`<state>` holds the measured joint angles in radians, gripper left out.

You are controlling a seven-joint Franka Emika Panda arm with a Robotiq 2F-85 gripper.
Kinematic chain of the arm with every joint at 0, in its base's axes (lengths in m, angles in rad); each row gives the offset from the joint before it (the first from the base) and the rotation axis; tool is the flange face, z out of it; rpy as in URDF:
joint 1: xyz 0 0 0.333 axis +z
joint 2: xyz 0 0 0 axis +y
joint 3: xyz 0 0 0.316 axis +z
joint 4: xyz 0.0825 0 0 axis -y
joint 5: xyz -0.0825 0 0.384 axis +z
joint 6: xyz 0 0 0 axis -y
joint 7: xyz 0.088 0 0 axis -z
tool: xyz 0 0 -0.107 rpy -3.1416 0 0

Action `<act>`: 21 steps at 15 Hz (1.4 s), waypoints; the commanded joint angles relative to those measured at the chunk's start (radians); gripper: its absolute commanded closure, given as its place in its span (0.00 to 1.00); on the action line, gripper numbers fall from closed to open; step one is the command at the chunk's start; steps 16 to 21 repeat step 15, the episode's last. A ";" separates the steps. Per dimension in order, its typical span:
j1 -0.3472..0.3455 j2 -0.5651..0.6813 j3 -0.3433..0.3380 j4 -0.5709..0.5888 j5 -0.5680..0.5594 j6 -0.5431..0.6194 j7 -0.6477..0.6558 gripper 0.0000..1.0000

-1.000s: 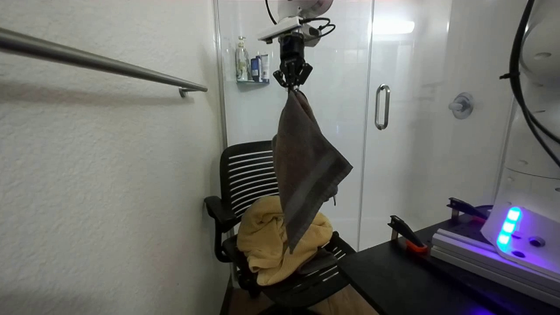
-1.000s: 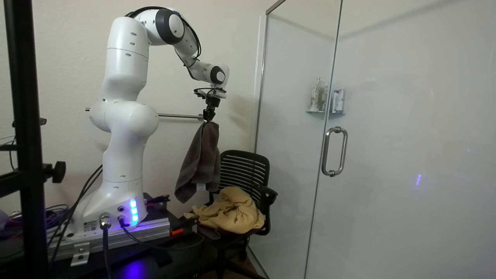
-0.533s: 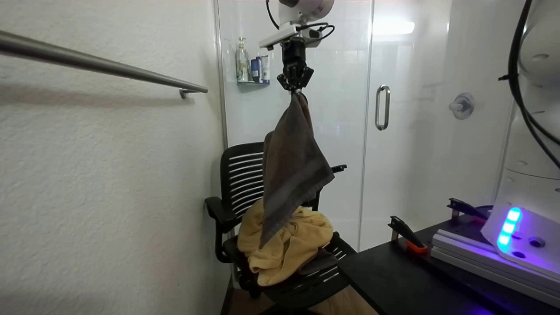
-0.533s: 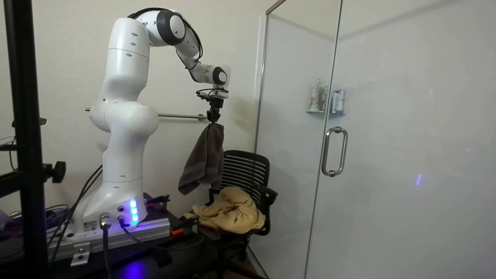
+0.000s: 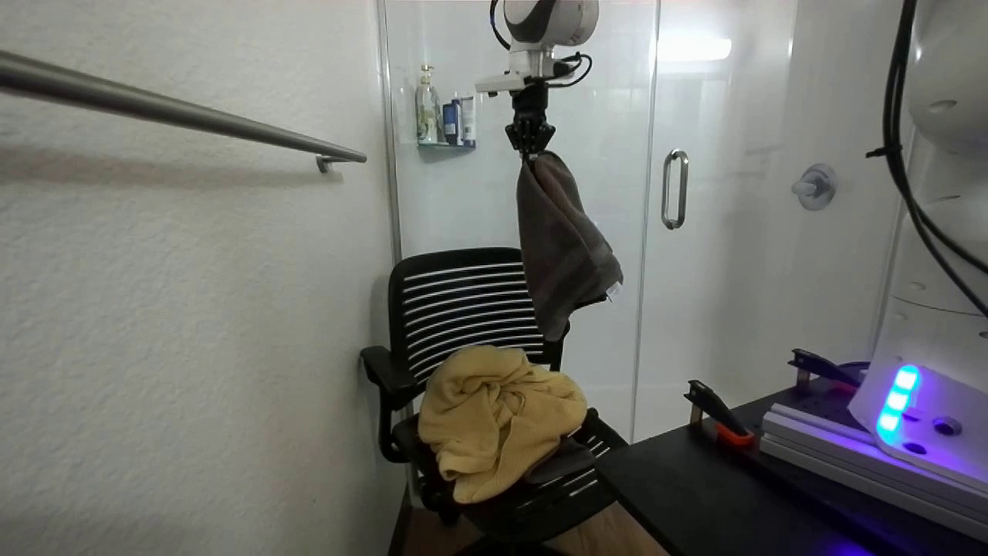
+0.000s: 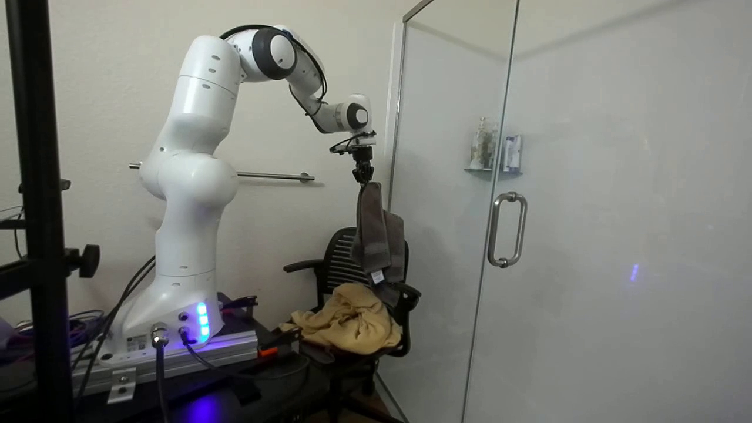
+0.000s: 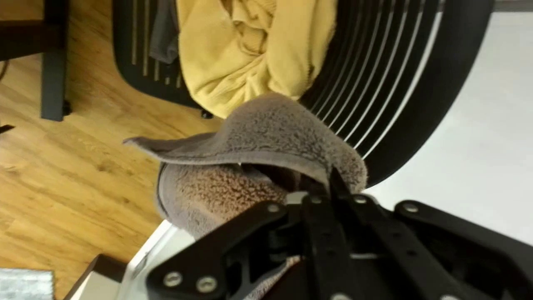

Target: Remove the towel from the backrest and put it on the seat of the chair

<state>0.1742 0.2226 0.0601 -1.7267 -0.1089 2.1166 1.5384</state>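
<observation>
- Wrist view: gripper (image 7: pixel 327 189) clenched on one end of the towel (image 7: pixel 287 129), rest draping below gripper, not yet on the seat (image 7: pixel 125 50); high hold probably meant to keep it off the backrest (image 5: pixel 463 309), contact can't be told
- Yellow cloth (image 5: pixel 502 421) heaped on the seat, lower than gripper, so towel would likely land on it
- Armrest (image 6: pixel 411 291) below gripper, seems near towel, possible snag
- Shower glass (image 5: pixel 602 139) beyond gripper, gap unclear
- Open air between gripper and seat: shift over, then lower
</observation>
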 commanded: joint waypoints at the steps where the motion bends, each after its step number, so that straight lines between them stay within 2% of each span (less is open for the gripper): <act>1: -0.022 0.082 0.020 0.038 0.104 0.200 -0.137 0.98; 4: -0.056 0.117 0.041 0.016 0.279 0.369 -0.307 0.98; 5: -0.072 0.131 0.060 0.027 0.365 0.376 -0.376 0.69; 6: -0.082 0.145 0.073 0.041 0.427 0.363 -0.435 0.68; 8: -0.090 0.165 0.083 0.076 0.508 0.262 -0.514 0.56; 11: -0.113 0.170 0.105 0.087 0.645 0.129 -0.620 0.32; 13: -0.111 0.153 0.097 0.053 0.715 0.065 -0.622 0.19; 14: -0.074 0.154 0.068 0.060 0.664 0.122 -0.595 0.37; 15: -0.075 0.154 0.067 0.059 0.683 0.096 -0.597 0.30; 21: -0.075 0.154 0.067 0.059 0.683 0.096 -0.597 0.30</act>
